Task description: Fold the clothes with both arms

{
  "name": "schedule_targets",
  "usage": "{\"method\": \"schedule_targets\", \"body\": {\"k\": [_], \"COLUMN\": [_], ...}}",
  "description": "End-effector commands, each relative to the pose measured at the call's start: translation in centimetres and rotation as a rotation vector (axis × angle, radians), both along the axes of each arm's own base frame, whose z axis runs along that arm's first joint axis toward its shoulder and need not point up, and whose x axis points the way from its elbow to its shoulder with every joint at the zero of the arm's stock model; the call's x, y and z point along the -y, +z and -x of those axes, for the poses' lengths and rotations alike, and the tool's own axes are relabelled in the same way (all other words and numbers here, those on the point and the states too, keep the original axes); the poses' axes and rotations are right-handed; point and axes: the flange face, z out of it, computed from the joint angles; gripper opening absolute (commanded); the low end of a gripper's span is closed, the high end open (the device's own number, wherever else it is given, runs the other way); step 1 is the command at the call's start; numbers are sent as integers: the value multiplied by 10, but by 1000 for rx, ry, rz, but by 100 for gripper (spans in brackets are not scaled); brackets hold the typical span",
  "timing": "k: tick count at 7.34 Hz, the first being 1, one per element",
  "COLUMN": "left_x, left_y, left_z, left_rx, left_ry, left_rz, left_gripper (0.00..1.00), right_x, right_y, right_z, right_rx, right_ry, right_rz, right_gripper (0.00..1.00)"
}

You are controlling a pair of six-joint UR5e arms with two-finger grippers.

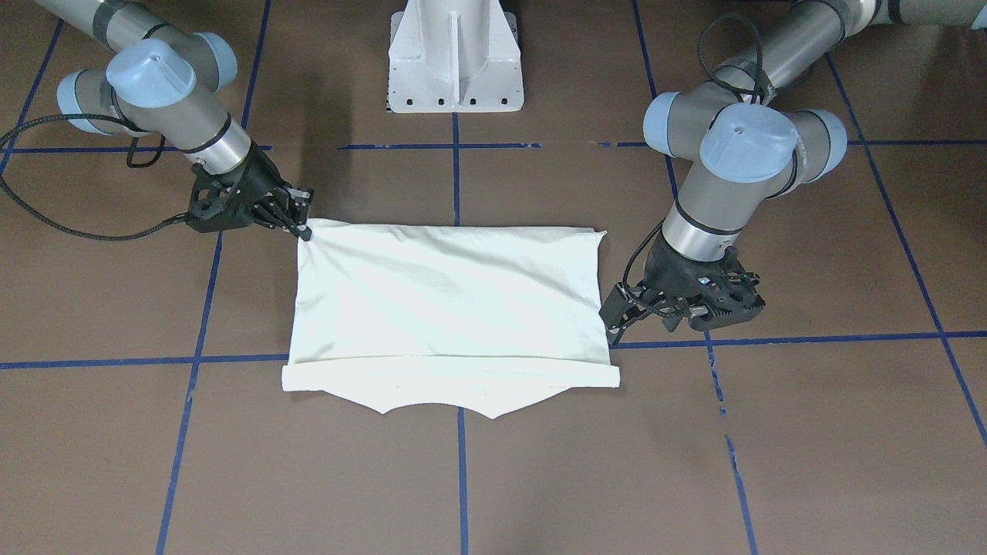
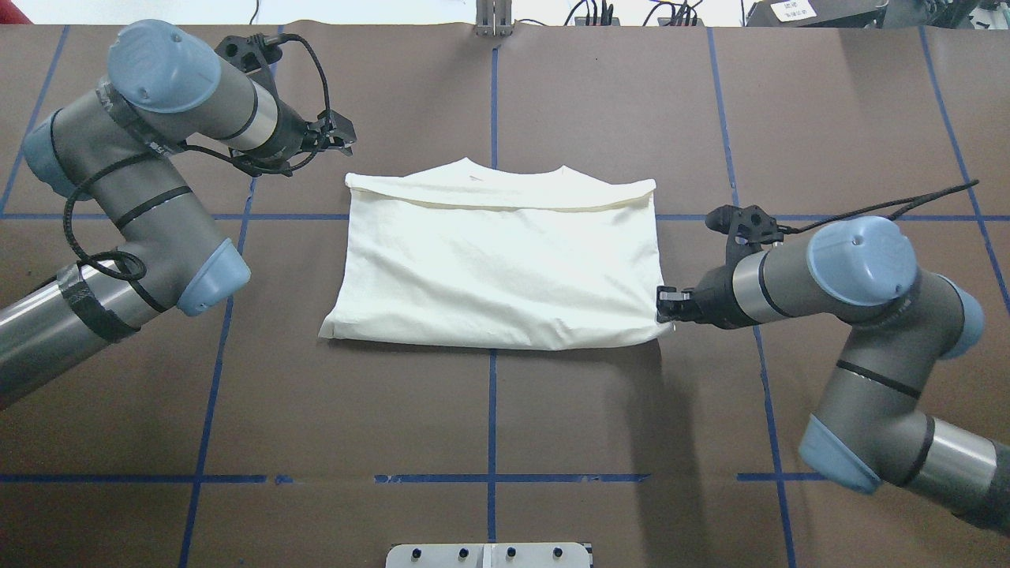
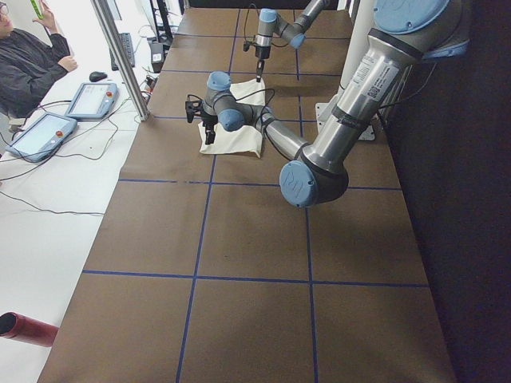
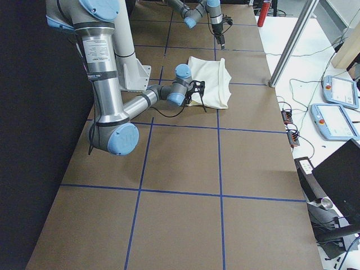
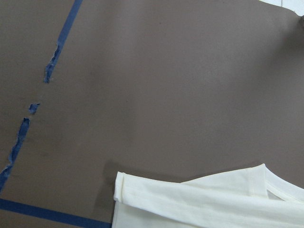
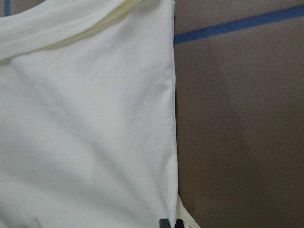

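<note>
1. Mid-table in the overhead view, on the brown paper-covered table (image 2: 489, 410) crossed by blue tape lines (image 2: 491, 410), a cream-white cotton shirt (image 2: 497, 268) lies folded into a rectangle, plain side up, neckline toward 12 o'clock.
2. At the shirt's 4 o'clock corner, the black two-finger right gripper (image 2: 664, 306) has its fingers pinched on the fabric; creases run toward that corner.
3. Just outside the 10 o'clock corner, the black two-finger left gripper (image 2: 346, 132) has its fingers spread, holding nothing.
</note>
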Motion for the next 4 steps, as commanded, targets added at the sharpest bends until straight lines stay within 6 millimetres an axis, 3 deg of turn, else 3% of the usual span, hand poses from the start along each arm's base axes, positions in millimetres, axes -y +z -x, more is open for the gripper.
{"method": "schedule_targets", "body": {"k": [1, 3, 4], "left_x": [-1, -2, -3], "left_y": [1, -1, -4], "left_z": [0, -1, -2], "left_rx": [2, -2, -8], "left_ry": [1, 4, 5], "left_rz": [-3, -6, -9], "left_gripper": [98, 98, 99], "right_x": [-91, -186, -215], "right_y": [10, 13, 8], "right_z": [-14, 0, 10], "right_rx": [-17, -49, -41], "right_ry": [-116, -219, -259], "right_rz": [1, -25, -29], "right_gripper": [0, 0, 0]}}
